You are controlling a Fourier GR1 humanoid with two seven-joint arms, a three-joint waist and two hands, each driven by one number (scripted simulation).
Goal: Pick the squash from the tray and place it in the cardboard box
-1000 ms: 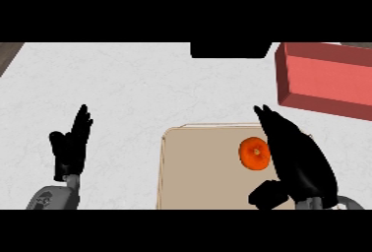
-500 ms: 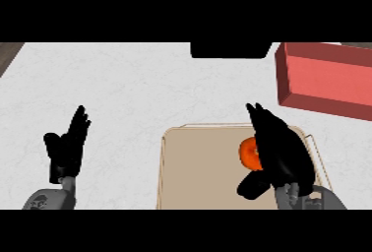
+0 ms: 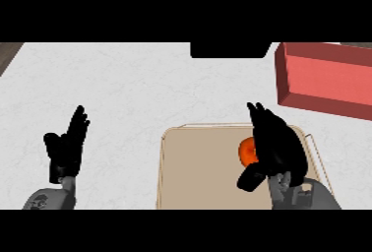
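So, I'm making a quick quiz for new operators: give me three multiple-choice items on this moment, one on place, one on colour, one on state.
1. Where is the squash?
A. on the tray
B. in the box
C. on the bare counter

2. What colour is the box?
A. blue
B. red
C. green

3. How is the right hand?
A. curled round the squash
B. fingers straight, over the squash
C. inside the box

Key:
1 A, the squash lies on the beige tray.
2 B, its walls are red.
3 B, the straight fingers hide part of the squash.
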